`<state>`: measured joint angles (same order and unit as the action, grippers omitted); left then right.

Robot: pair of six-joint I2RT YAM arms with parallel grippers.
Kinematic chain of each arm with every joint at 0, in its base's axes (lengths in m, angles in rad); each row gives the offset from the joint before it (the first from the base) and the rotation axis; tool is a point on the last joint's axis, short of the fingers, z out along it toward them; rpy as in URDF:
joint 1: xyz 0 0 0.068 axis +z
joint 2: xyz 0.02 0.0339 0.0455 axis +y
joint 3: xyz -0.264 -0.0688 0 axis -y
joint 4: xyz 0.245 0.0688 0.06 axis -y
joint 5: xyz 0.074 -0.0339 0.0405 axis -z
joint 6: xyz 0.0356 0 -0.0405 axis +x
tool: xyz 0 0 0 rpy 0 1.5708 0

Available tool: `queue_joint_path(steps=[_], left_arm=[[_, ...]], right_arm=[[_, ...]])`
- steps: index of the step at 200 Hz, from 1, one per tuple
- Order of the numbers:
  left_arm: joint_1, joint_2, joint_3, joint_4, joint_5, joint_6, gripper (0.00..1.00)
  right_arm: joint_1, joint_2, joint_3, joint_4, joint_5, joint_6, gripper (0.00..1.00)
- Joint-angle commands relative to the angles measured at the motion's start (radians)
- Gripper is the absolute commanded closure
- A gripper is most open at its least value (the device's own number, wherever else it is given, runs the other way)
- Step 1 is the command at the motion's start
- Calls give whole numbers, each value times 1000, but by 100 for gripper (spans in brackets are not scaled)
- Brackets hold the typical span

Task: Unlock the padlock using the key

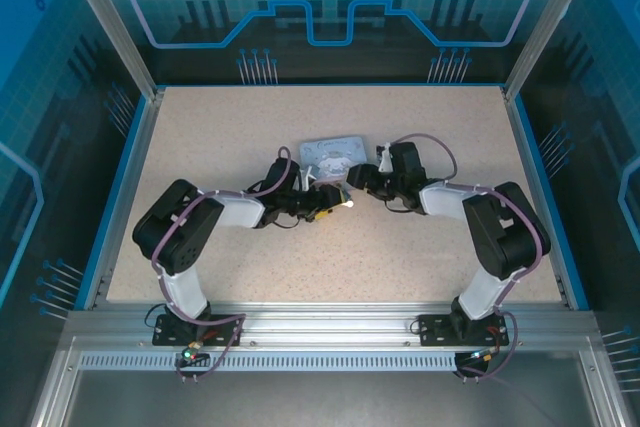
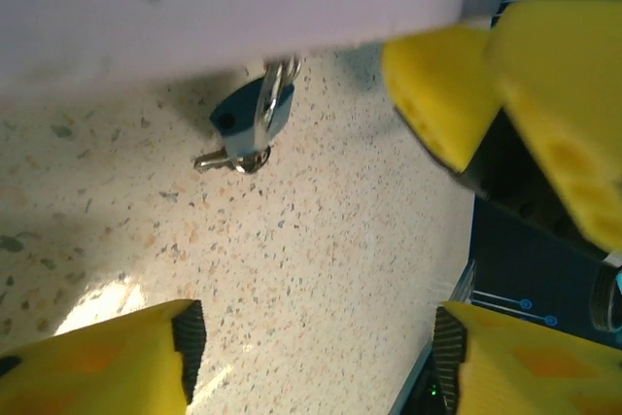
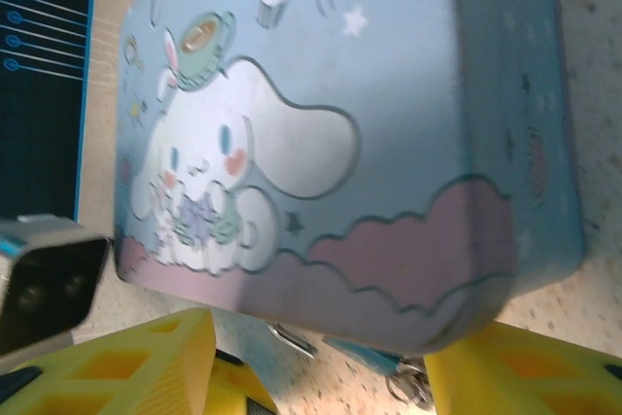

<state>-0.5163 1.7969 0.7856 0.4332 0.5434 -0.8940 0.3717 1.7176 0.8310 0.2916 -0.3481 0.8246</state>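
Left wrist view shows one blue padlock with a key (image 2: 245, 123) at upper centre against one tin (image 2: 194, 7), and two grippers, left gripper (image 2: 319, 342) and right gripper (image 3: 326, 347), both spread open.

left wrist: tin (image 2: 224, 7) blurred, cut off at the top edge, its wall hiding the upper part of the key ring (image 2: 280, 73). key (image 2: 222, 157) partly behind the blue padlock. right wrist: tin's near edge covers most of the ring. top view: key too small to tell.
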Motion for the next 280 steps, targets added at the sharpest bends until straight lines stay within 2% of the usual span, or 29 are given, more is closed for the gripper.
queue_joint_path(steps=[1,24,30,88,133,162,168,175,179,182,230,252,280], left_arm=[[-1,-80,-33,-45,26,24,22],[3,-144,-39,-93,14,44,3],[4,-158,-41,-104,11,50,1],[35,-280,2,-257,-87,137,1],[67,-336,74,-406,-210,232,1],[100,-362,91,-445,-285,258,1],[104,-368,93,-454,-306,264,1],[109,-374,97,-467,-331,272,1],[112,-378,99,-475,-346,278,1],[113,-379,101,-481,-359,282,1],[151,-383,141,-558,-476,328,1],[170,-383,129,-544,-518,308,1],[191,-382,93,-492,-511,227,1]], right_arm=[[-13,30,74,15,2,14,41],[-29,48,115,-10,-10,9,41],[-34,50,117,-12,-13,8,41],[-56,-60,25,-16,-16,-36,41],[-59,-164,-50,-109,29,-117,38],[-61,-211,-74,-151,61,-142,24],[-60,-218,-75,-163,71,-143,14],[-61,-227,-78,-171,80,-147,11],[-60,-231,-78,-177,85,-151,2],[-58,-234,-78,-183,93,-152,1],[-54,-247,-24,-333,185,-176,0],[-55,-240,-31,-330,218,-156,0],[-53,-229,-49,-293,149,-178,0]])
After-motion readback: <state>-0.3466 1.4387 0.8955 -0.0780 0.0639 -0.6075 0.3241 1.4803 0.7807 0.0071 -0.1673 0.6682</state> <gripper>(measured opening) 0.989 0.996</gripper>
